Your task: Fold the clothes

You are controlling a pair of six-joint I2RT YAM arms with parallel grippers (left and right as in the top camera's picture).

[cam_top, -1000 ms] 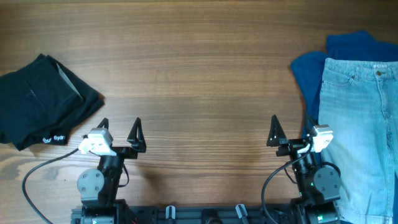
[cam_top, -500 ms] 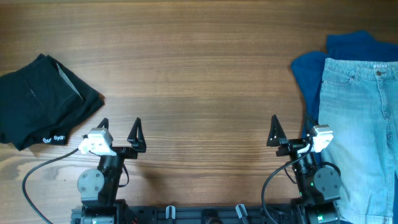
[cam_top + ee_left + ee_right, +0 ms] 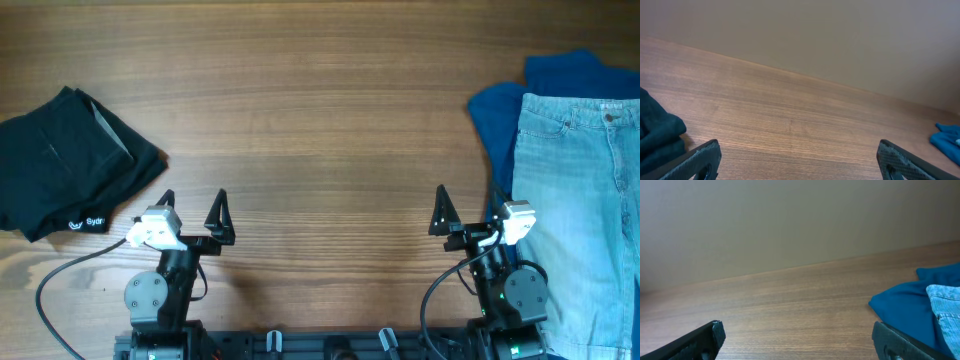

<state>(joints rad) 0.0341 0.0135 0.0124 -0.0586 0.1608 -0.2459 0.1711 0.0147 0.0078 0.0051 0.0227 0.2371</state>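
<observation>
Pale faded-blue jeans (image 3: 585, 190) lie flat at the right edge, on top of a plain dark-blue garment (image 3: 500, 120). Both show in the right wrist view, jeans (image 3: 946, 305) and dark-blue garment (image 3: 905, 305). A folded black garment with small white lettering (image 3: 65, 165) lies at the left; its edge shows in the left wrist view (image 3: 657, 135). My left gripper (image 3: 192, 212) is open and empty near the front edge, right of the black garment. My right gripper (image 3: 468, 212) is open and empty, its right finger beside the dark-blue garment.
The wooden table (image 3: 320, 110) stretches between the two piles. A plain wall (image 3: 800, 35) rises behind its far edge. A black cable (image 3: 60, 280) curls at the front left by the left arm base.
</observation>
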